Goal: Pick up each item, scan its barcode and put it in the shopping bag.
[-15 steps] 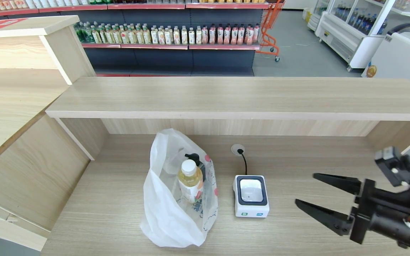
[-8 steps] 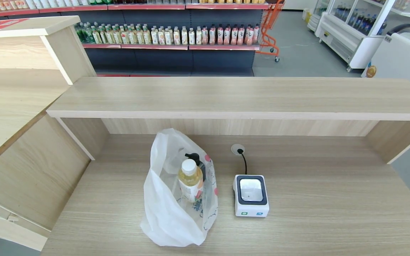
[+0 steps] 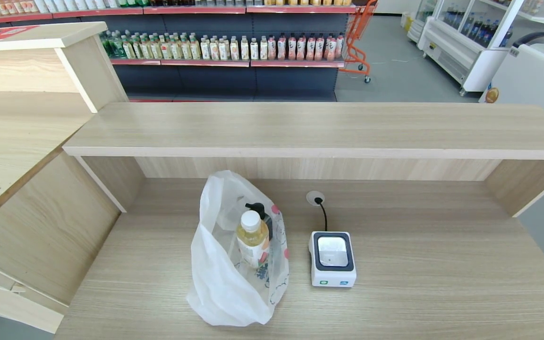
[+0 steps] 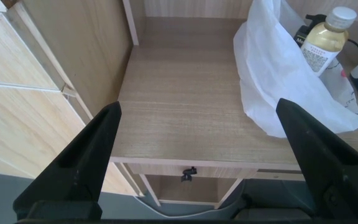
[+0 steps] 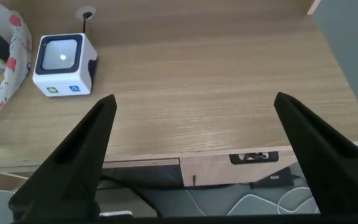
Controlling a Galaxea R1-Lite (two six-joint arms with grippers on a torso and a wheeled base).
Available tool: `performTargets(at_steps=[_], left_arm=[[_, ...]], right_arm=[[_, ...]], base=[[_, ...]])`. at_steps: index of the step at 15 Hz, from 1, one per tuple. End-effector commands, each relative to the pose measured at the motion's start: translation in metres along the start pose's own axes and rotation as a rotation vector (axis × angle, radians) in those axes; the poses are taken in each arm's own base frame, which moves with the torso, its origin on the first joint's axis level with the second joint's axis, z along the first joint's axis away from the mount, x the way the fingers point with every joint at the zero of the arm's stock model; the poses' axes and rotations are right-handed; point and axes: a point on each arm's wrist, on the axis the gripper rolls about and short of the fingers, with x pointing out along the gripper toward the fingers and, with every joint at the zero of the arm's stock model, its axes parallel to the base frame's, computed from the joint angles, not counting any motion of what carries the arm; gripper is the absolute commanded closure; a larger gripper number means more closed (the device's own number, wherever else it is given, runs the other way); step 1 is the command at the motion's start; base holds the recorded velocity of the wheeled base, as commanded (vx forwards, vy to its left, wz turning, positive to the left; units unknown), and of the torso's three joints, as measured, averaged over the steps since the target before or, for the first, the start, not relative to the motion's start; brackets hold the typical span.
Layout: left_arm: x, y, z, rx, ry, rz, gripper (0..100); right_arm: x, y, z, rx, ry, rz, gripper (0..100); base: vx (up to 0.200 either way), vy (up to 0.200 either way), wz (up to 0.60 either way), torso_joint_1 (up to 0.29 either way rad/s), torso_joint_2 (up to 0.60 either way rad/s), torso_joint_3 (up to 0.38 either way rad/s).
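Bright, even light, seemingly from overhead, casts only faint shadows around the shopping bag (image 3: 225, 283) and scanner (image 3: 332, 259).

Beyond the pale wooden counter (image 3: 418, 264), bottled drinks (image 3: 225, 47) line the shelves, an orange cart (image 3: 359, 40) just beside them, a glass-fronted chiller (image 3: 465, 42) farther right.

left gripper (image 4: 199, 107): fingers (image 4: 79, 162) spread wide, angled downward | right gripper (image 5: 195, 99): fingers (image 5: 73, 162) spread wide, angled downward
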Motion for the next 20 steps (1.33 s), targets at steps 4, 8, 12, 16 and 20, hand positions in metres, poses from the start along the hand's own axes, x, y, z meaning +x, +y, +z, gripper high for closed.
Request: performTargets(at_steps=[4,8,12,16,20], left_arm=[[0.0000,0.0000,0.0000,0.000,0.000,0.000,0],[0.0000,0.0000,0.0000,0.000,0.000,0.000,0],[0.0000,0.0000,0.0000,0.000,0.000,0.000,0],[0.0000,0.0000,0.0000,0.002,0.000,0.002,0],[0.0000,0.0000,0.0000,0.005,0.000,0.002,0]], right_arm=[[-0.0026,-0.0001,-0.0021,0.005,-0.026,-0.005,100],[-0.0026,-0.0001,-0.0021,0.007,-0.026,-0.005,100],[-0.0026,-0.0001,-0.0021,0.007,-0.026,-0.005,100],[-0.0026,-0.0001,-0.0021,0.007,-0.026,-0.005,100],[-0.0026,-0.0001,-0.0021,0.007,-0.026,-0.005,100]], base=[[0.000,0.000,0.00,0.000,0.00,0.000],[0.000,0.000,0.00,0.000,0.00,0.000],[0.000,0.000,0.00,0.000,0.00,0.000],[0.000,-0.150,0.00,0.002,0.00,0.001],[0.000,-0.200,0.00,0.006,0.00,0.005]])
